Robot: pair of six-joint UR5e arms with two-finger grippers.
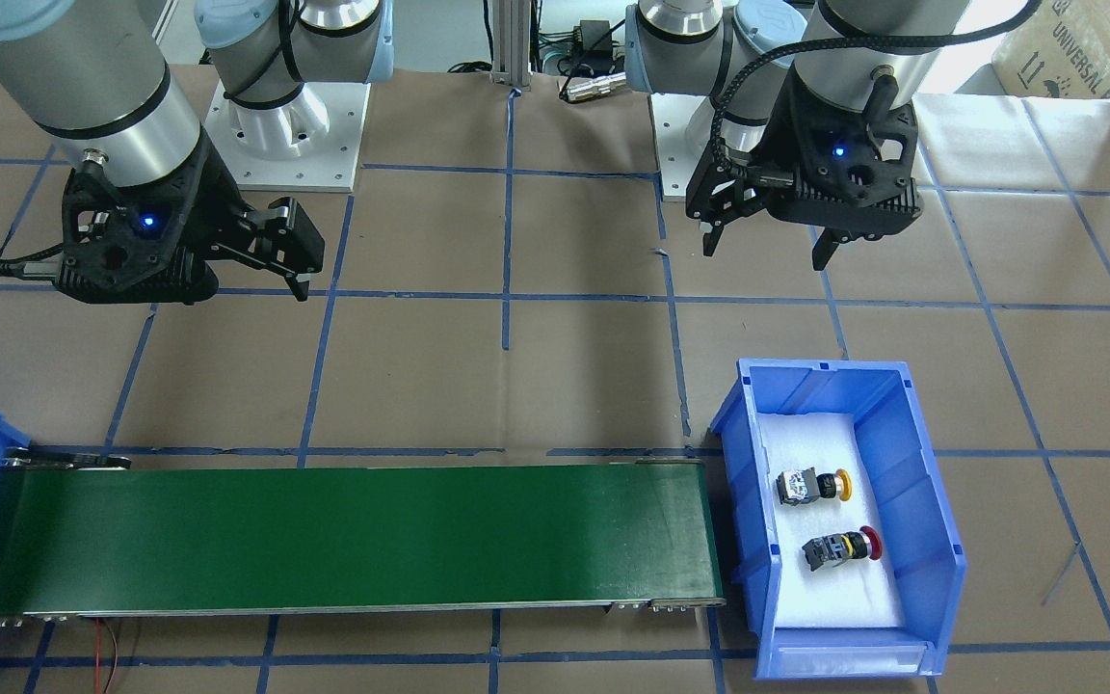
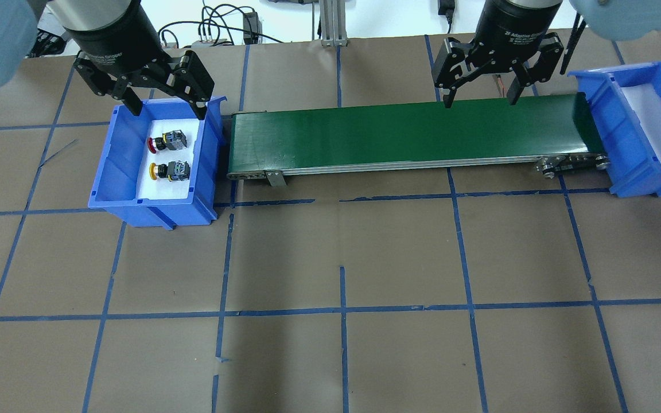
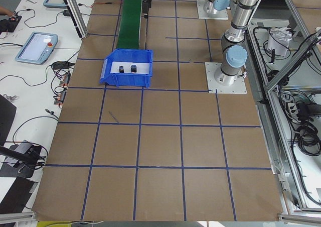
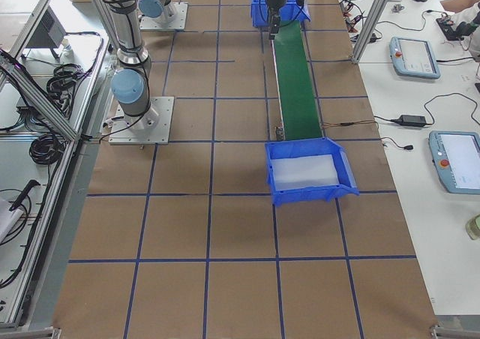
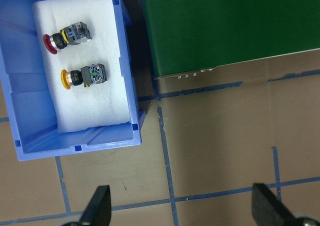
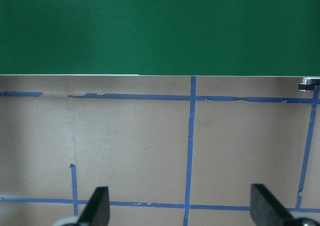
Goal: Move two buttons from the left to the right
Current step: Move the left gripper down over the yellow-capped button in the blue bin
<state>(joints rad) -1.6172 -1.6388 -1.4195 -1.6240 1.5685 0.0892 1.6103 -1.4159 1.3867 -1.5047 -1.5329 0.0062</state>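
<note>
Left gripper (image 2: 167, 109): held pointing down near the bin (image 2: 113, 172), jaws spread wide, nothing gripped.
Right gripper (image 2: 479, 100): held pointing down beside the belt (image 2: 399, 135), jaws spread wide, nothing gripped.
Red button (image 2: 167, 141), yellow button (image 2: 170, 170): laid in the bin.

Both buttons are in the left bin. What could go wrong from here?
The red button and yellow button lie close together, so the open left gripper might nudge one taking the other.
The blue bin has tall walls that a finger could clip.
Lying sideways, they may roll on the conveyor belt.
</note>
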